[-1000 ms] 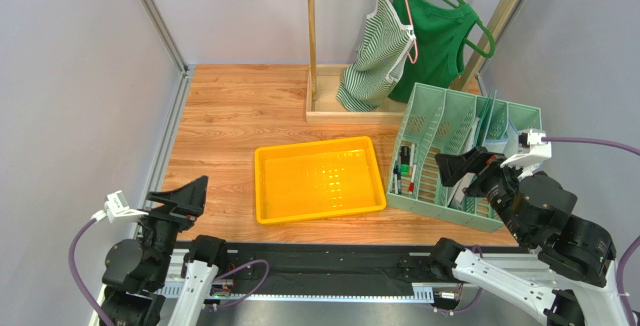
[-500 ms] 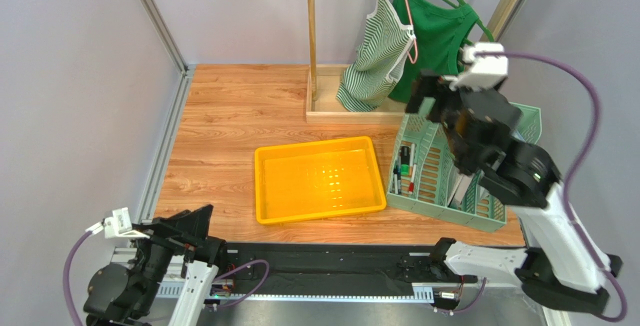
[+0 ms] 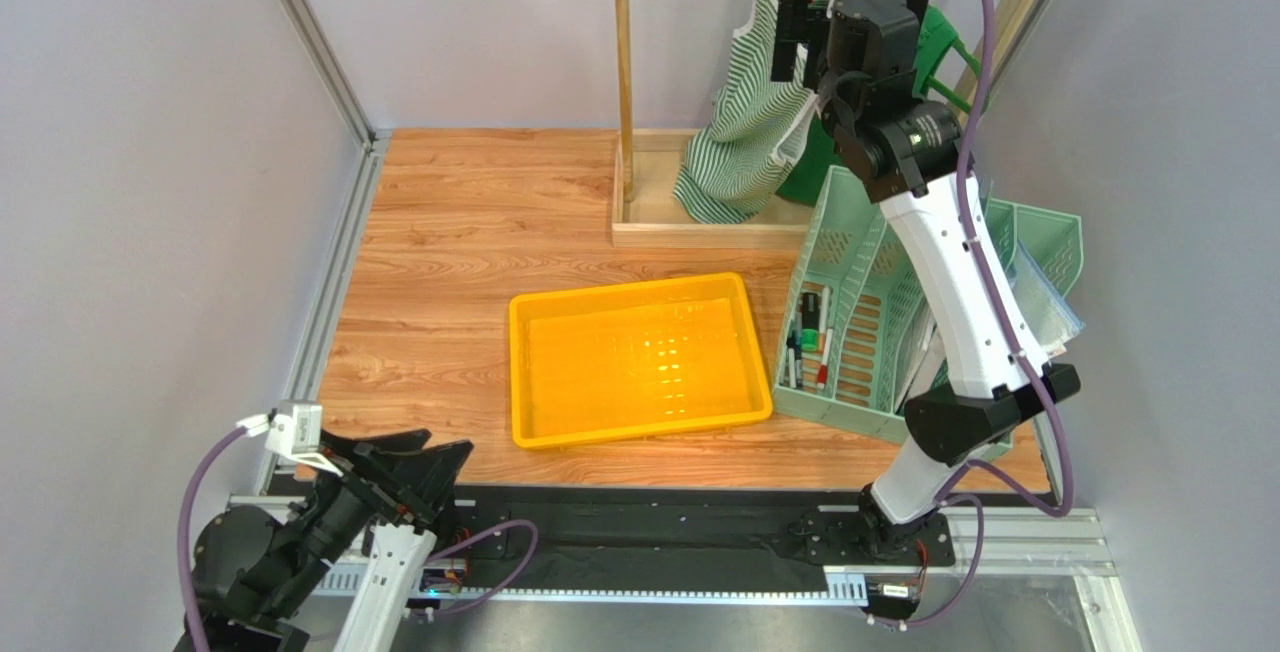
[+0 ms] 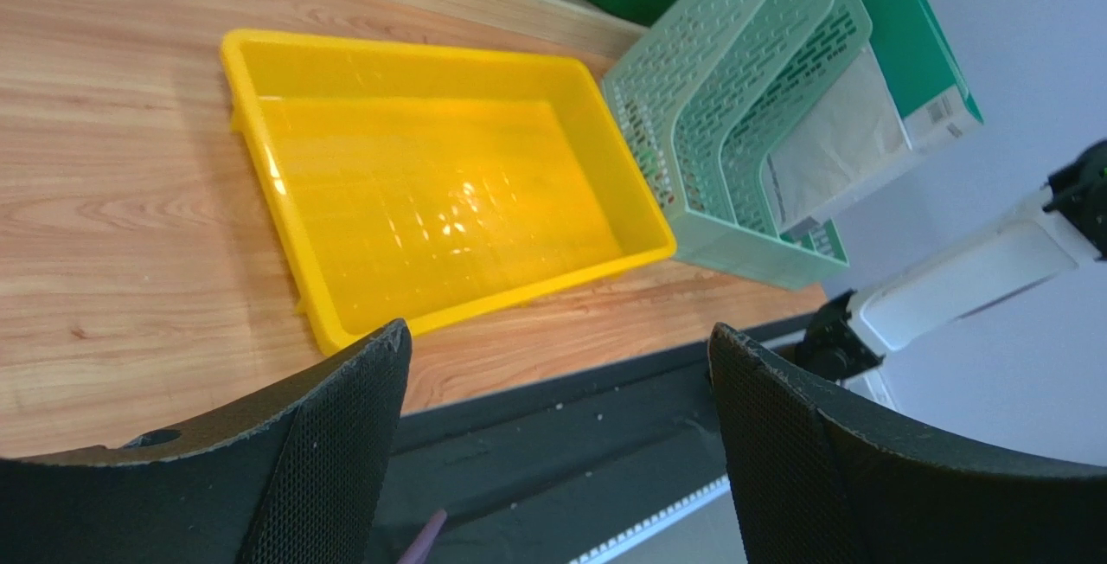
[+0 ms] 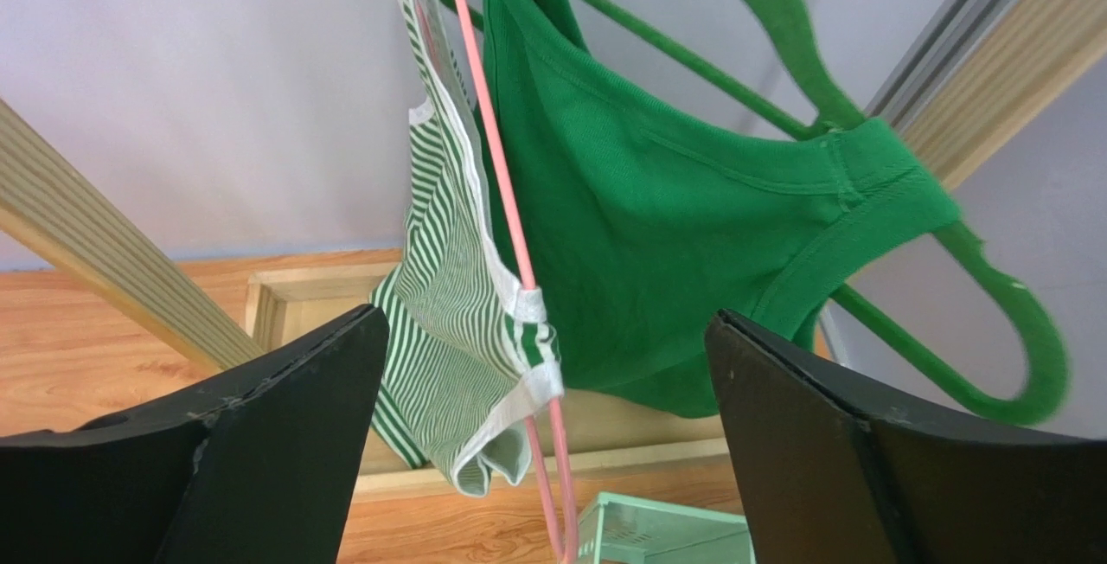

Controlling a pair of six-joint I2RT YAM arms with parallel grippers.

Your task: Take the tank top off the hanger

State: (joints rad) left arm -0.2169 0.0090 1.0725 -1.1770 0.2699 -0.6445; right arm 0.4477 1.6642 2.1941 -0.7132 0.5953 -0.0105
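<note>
The table [image 3: 481,232] is wood with a clear grain and a soft sheen. The yellow tray [image 4: 390,49] is smooth, glossy plastic that throws back the light. The mint organiser [image 4: 728,84] is matt, perforated plastic. The striped tank top [image 5: 448,318] and the green tank top [image 5: 650,214] are soft, matt knit cloth. The pink hanger [image 5: 498,188] looks thin and smooth, and the green hanger [image 5: 798,32] is smooth plastic.

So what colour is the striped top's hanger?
Pink hanger, clearest in the right wrist view.

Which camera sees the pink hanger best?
The right wrist view: the pink hanger runs close and clear through the striped tank top. From the top view, the right arm covers most of it. The left wrist view misses it.
</note>
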